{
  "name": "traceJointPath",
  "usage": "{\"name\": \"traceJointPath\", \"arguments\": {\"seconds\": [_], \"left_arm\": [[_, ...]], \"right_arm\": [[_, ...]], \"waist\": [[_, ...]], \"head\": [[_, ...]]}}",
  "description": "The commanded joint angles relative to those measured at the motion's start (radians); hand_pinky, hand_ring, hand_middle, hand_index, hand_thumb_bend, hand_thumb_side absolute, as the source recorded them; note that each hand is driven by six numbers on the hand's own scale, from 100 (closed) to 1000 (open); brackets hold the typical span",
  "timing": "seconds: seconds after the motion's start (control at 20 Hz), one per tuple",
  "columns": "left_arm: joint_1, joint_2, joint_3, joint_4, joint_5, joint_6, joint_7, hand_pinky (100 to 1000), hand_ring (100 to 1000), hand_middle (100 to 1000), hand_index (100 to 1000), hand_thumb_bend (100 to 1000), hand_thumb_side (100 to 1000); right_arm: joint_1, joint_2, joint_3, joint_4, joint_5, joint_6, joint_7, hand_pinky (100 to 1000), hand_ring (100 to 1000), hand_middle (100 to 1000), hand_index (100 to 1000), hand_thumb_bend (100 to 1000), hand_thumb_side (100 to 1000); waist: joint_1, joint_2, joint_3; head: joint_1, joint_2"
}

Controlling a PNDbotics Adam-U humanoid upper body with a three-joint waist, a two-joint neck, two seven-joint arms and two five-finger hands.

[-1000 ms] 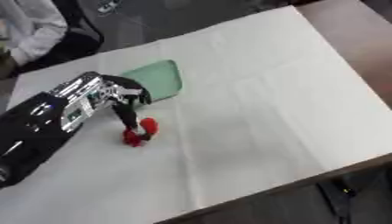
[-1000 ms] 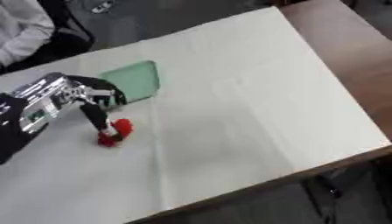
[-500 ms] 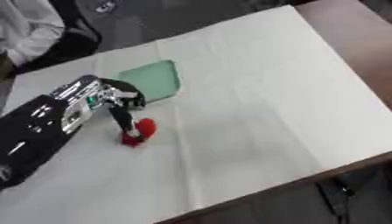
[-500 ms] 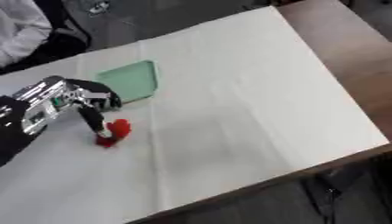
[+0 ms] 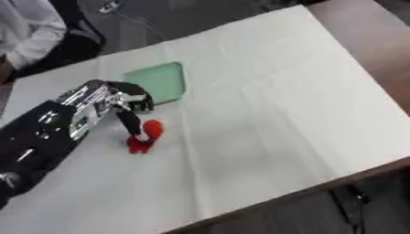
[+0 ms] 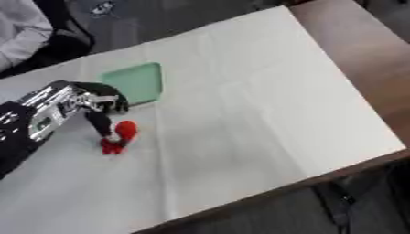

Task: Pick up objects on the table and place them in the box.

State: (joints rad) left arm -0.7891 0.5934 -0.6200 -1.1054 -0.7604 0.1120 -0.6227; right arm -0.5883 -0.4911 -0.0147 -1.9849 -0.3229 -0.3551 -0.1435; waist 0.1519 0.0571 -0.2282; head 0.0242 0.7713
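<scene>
We see a big white cloth [image 5: 264,96] over the table [image 5: 360,32], whose brown top shows at the far right. A flat green box [image 5: 158,82] lies at the far left of the cloth. Near it, and just on its near side, lies a small red thing [image 5: 146,136] with two lumpy parts, bright and shiny. Our left hand [image 5: 126,104] hangs over it, fingers curled, one dark finger [image 5: 131,125] touching the red thing. We cannot tell if it is pinched.
</scene>
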Motion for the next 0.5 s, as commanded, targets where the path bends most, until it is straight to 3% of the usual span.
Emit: {"name": "traceJointPath", "arguments": {"seconds": [0.05, 0.2, 0.25, 0.3, 0.35, 0.4, 0.45, 0.5], "left_arm": [[-0.024, 0.015, -0.013, -0.05, 0.022, 0.036, -0.01, 503, 572, 707, 821, 742, 416], [-0.022, 0.015, -0.027, -0.074, 0.042, 0.059, -0.016, 383, 485, 619, 739, 714, 395], [-0.022, 0.017, -0.031, -0.078, 0.044, 0.065, -0.019, 383, 485, 619, 739, 714, 395], [-0.022, 0.018, -0.034, -0.08, 0.045, 0.069, -0.021, 311, 437, 573, 691, 693, 380], [-0.021, 0.021, -0.036, -0.08, 0.043, 0.073, -0.025, 316, 441, 576, 696, 695, 382], [-0.02, 0.023, -0.038, -0.079, 0.039, 0.075, -0.029, 218, 361, 522, 651, 675, 366], [-0.018, 0.025, -0.038, -0.077, 0.034, 0.076, -0.033, 224, 365, 524, 654, 678, 367], [-0.017, 0.027, -0.038, -0.075, 0.028, 0.075, -0.037, 167, 319, 497, 637, 650, 356]], "right_arm": [[-0.024, -0.007, -0.004, -0.015, -0.001, 0.002, 0.002, 181, 1000, 286, 657, 100, 556], [-0.025, -0.007, -0.005, -0.015, -0.002, 0.003, 0.001, 181, 1000, 287, 657, 100, 555], [-0.025, -0.007, -0.005, -0.015, -0.002, 0.003, 0.0, 181, 1000, 287, 657, 100, 555], [-0.025, -0.007, -0.005, -0.015, -0.002, 0.003, 0.0, 181, 1000, 288, 657, 100, 554], [-0.025, -0.007, -0.005, -0.015, -0.002, 0.003, 0.0, 181, 1000, 288, 657, 100, 554], [-0.025, -0.007, -0.005, -0.015, -0.003, 0.003, 0.0, 181, 1000, 288, 657, 100, 554], [-0.025, -0.007, -0.005, -0.015, -0.003, 0.003, 0.0, 181, 1000, 288, 657, 100, 554], [-0.025, -0.008, -0.006, -0.015, -0.003, 0.003, 0.0, 181, 1000, 288, 657, 100, 554]], "waist": [[-0.007, -0.014, 0.001], [-0.006, -0.016, 0.0], [-0.006, -0.016, -0.001], [-0.005, -0.016, -0.001], [-0.005, -0.017, -0.001], [-0.005, -0.017, -0.001], [-0.004, -0.018, -0.001], [-0.004, -0.018, -0.001]], "head": [[-0.015, -0.001], [-0.015, -0.001], [-0.015, -0.001], [-0.015, -0.001], [-0.014, -0.001], [-0.014, -0.001], [-0.015, -0.001], [-0.015, -0.001]]}}
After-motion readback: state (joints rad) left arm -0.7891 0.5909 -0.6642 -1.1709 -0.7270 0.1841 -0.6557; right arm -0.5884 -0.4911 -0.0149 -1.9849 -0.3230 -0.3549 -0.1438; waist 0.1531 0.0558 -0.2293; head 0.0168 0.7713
